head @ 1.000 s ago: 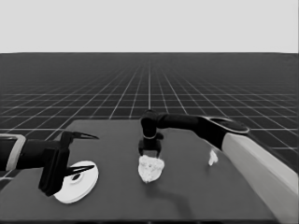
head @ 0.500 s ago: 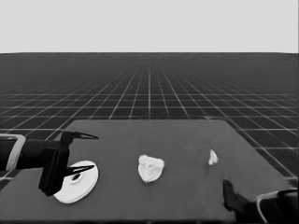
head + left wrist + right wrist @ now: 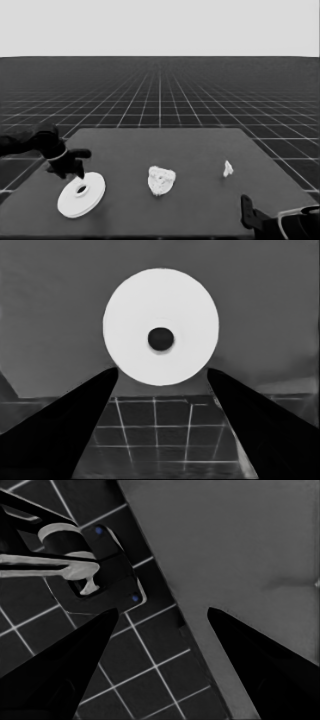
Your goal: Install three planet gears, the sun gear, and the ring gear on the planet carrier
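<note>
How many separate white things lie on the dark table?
3: a large disc at the table's left end, a lumpy cluster mid-table, a thin piece to the right. Gears in the cluster cannot be counted apart.

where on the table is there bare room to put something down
Bare: the stretch between the gear cluster and the thin white piece, and the table's far half. Crowded: the left end, where the left gripper hovers over the larger round part.
</note>
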Action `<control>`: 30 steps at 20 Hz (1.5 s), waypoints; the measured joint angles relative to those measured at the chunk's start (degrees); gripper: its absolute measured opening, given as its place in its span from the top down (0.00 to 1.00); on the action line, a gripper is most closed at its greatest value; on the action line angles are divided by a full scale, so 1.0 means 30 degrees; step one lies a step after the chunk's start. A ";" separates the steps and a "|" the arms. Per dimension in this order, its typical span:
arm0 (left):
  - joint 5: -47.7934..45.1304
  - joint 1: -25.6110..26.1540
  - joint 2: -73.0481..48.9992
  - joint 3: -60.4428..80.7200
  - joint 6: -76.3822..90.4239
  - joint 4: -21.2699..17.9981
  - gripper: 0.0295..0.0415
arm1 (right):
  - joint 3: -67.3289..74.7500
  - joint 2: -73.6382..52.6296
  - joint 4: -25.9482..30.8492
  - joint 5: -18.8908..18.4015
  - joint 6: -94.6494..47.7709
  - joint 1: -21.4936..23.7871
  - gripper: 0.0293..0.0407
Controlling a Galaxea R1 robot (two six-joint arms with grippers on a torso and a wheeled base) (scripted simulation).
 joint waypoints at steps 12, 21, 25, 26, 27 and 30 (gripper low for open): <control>-0.2922 0.4503 0.1452 -0.2846 0.0339 0.2912 0.25 | 0.0002 -0.0002 -0.0001 0.0001 -0.0001 0.0000 0.19; -0.2930 0.4507 0.1451 -0.2861 0.0342 0.2920 0.56 | 0.0002 -0.0002 -0.0001 0.0001 -0.0001 0.0000 0.19; -0.0548 0.1070 0.0377 -0.0924 -0.0001 0.0358 0.56 | 0.0002 -0.0002 -0.0001 0.0001 -0.0001 0.0000 0.19; -0.0295 0.0647 0.0332 -0.0854 -0.0003 0.0038 0.56 | 0.0002 -0.0002 -0.0001 0.0001 -0.0001 0.0000 0.19; -0.0146 0.0403 0.0314 -0.0828 -0.0002 -0.0152 0.56 | 0.0002 -0.0002 -0.0001 0.0001 -0.0001 0.0000 0.19; 0.0024 0.0139 0.0303 -0.0815 0.0005 -0.0370 0.56 | 0.0002 -0.0002 -0.0001 0.0001 -0.0001 0.0000 0.19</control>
